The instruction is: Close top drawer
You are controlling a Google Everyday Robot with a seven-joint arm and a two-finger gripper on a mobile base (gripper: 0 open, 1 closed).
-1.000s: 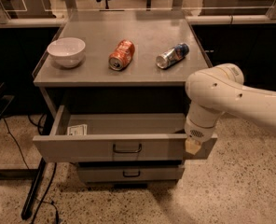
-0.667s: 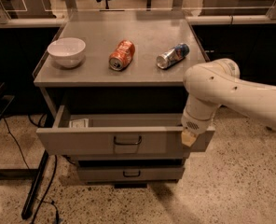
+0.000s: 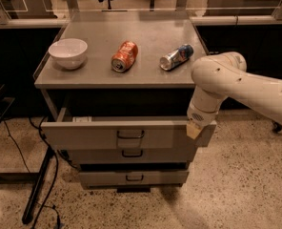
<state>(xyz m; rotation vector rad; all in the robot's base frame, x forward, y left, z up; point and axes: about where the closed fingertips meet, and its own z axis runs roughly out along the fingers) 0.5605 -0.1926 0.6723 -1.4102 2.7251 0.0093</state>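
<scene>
The top drawer (image 3: 84, 135) is a grey metal drawer with a wide front and a dark wire handle (image 3: 130, 134) at its centre. It stands well out of the cabinet. A small white card (image 3: 82, 119) shows just inside at the left. My gripper (image 3: 194, 129) is at the right end of the drawer front, pressed against it, below the white arm (image 3: 217, 80).
On the cabinet top (image 3: 93, 75) sit a white bowl (image 3: 68, 53), an orange can (image 3: 124, 56) on its side and a blue-silver can (image 3: 176, 57) on its side. Two narrower drawers (image 3: 131, 153) are below. Cables (image 3: 17, 147) and a dark leg lie on the floor at left.
The top drawer has slid further into the cabinet, from wide open to about half open. My gripper has moved back with the drawer front.
</scene>
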